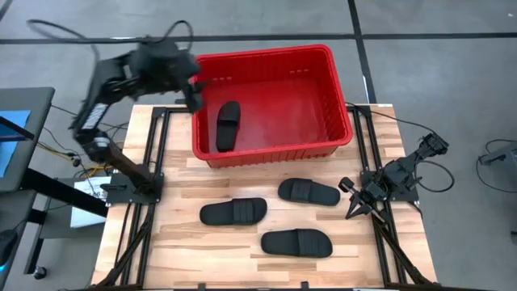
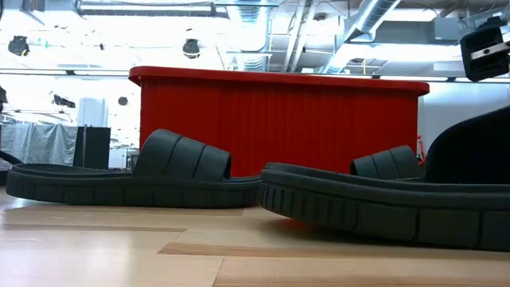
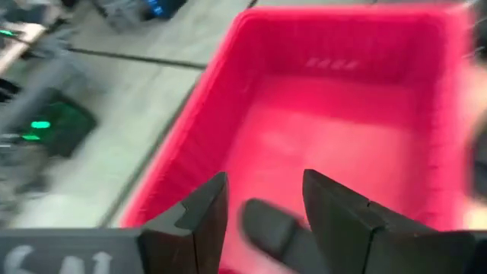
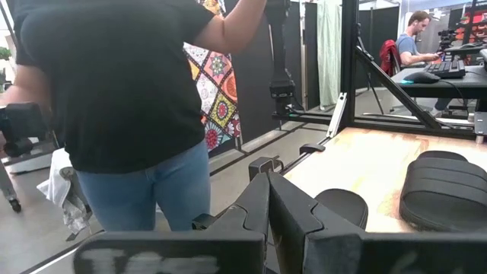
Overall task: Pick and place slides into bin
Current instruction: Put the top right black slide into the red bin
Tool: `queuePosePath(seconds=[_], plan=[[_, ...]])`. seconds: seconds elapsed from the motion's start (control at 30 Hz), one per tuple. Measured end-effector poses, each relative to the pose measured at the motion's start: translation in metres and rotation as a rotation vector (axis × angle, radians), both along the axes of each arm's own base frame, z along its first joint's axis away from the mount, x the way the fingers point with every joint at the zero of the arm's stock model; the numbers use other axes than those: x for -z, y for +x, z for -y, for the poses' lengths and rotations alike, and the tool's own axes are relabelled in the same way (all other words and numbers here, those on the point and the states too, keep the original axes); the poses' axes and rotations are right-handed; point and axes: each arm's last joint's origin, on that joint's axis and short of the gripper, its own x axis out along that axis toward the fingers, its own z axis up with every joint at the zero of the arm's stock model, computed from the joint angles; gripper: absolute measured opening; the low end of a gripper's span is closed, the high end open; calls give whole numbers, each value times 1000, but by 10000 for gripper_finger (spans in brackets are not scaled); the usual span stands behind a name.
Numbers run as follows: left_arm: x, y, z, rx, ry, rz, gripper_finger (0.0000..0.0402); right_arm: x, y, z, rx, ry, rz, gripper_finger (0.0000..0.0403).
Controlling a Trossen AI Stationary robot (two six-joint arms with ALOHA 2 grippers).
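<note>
Red bin point(image 1: 327, 93) holds one slide point(image 1: 227, 125); I see three slides point(image 1: 233, 212) on the table point(image 1: 186, 250). My left end effector point(image 3: 262, 209) hangs over the bin, fingers apart. Right end effector point(image 4: 268, 199) waits closed above the right part of the table.

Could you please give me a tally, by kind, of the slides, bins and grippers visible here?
Slides on the table: 3
Slides in the bin: 1
Bin: 1
Grippers: 2, left gripper open above the bin, right gripper shut at the table's right edge
Total: 7
</note>
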Motion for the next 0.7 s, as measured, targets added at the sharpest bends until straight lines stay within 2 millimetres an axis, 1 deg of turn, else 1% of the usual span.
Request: queuePosePath(seconds=[0.07, 0.17, 0.27, 0.33, 0.53, 0.7], plan=[[-5, -14, 14, 80, -51, 43, 161, 0, 0, 0, 0, 0, 0, 0], [-12, -32, 34, 261, -134, 108, 161, 0, 0, 0, 0, 0, 0, 0], [-19, -45, 52, 429, -222, 187, 161, 0, 0, 0, 16, 0, -1, 0], [-24, -53, 62, 510, -262, 237, 161, 0, 0, 0, 18, 0, -1, 0], [-40, -63, 87, 623, -283, 442, 161, 0, 1, 1, 26, 0, -1, 0], [-45, -64, 101, 574, -239, 593, 161, 0, 2, 3, 52, -1, -1, 0]])
